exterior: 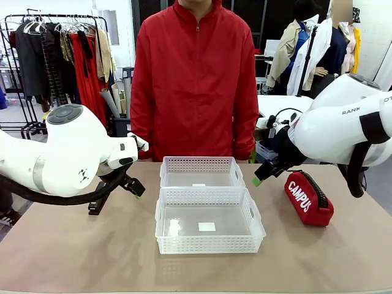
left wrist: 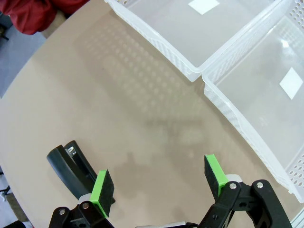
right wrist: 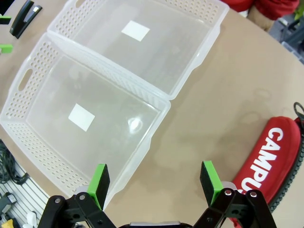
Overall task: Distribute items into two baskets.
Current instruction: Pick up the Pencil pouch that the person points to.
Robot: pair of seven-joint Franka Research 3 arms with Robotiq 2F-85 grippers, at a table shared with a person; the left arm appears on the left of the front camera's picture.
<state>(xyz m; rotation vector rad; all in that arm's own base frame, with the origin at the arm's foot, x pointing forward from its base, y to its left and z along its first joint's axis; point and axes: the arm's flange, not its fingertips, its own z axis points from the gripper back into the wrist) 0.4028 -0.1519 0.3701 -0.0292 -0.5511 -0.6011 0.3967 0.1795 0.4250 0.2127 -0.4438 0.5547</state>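
The likeliest trouble lay on the left of the near basket [exterior: 208, 244], where the black stapler [left wrist: 70, 166] rested on the table. In the left wrist view it sat outside the left gripper [left wrist: 159, 180], just beside one green pad and not between the two. A straight descent would probably land that finger on it and shove or tip it rather than catch it. On the right of the near basket lay the red CAMPUS pouch [exterior: 309, 199], soft and long. If pinched near one end it would likely sag and snag on the lattice rim. The near basket and the far basket [exterior: 201, 164] behind it looked light and stood touching, so a dragged item or a low finger could push both out of place. With the two arms flanking the same basket, they might also crowd each other if both reached in together. Both baskets were empty apart from a white label on each floor. The left gripper's jaws stood spread to their widest, holding nothing, hovering over bare table left of the near basket. The right gripper [right wrist: 154, 180] was equally wide and empty, hanging above the table at the near basket's right edge, with the pouch off to one side.
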